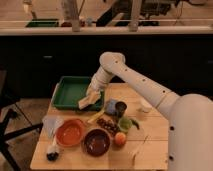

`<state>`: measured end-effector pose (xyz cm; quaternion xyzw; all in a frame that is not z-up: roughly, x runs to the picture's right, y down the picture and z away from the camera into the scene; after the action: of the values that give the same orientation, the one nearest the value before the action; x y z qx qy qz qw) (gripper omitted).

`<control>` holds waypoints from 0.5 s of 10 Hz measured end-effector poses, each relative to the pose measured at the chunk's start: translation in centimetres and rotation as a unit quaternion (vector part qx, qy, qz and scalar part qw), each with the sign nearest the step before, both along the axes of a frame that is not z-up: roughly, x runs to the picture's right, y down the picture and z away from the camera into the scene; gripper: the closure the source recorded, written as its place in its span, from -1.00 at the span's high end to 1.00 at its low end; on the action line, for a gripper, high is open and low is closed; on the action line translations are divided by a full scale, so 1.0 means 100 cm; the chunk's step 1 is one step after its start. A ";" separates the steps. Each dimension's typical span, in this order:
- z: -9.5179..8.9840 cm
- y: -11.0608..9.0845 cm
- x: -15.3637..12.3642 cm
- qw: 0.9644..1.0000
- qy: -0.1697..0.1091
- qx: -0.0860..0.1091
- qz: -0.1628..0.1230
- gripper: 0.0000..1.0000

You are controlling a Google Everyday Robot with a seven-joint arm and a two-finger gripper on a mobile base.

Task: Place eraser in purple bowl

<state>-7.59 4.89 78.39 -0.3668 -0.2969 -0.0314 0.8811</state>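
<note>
The purple bowl (96, 142) is round, shallow and dark maroon. It sits near the front of the wooden table (155, 135), just right of the orange bowl (70, 132). It looks empty. My gripper (89, 102) hangs from the white arm over the right edge of the green tray (67, 92), behind and a little left of the purple bowl. I cannot pick out the eraser with certainty. It may be hidden at the gripper.
A yellow banana (96, 116), dark grapes (106, 124), a small green cup (125, 123), an orange fruit (120, 139), a dark cup (121, 108) and a white cup (145, 106) crowd the table's middle. A crumpled bag (50, 124) and a dark object (52, 154) lie at the left front.
</note>
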 end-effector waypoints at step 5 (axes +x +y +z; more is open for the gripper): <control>-0.030 0.025 0.016 0.992 -0.110 -0.046 -0.051 -1.00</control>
<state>-5.98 7.36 75.40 -0.4157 -0.3740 -0.1032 0.8226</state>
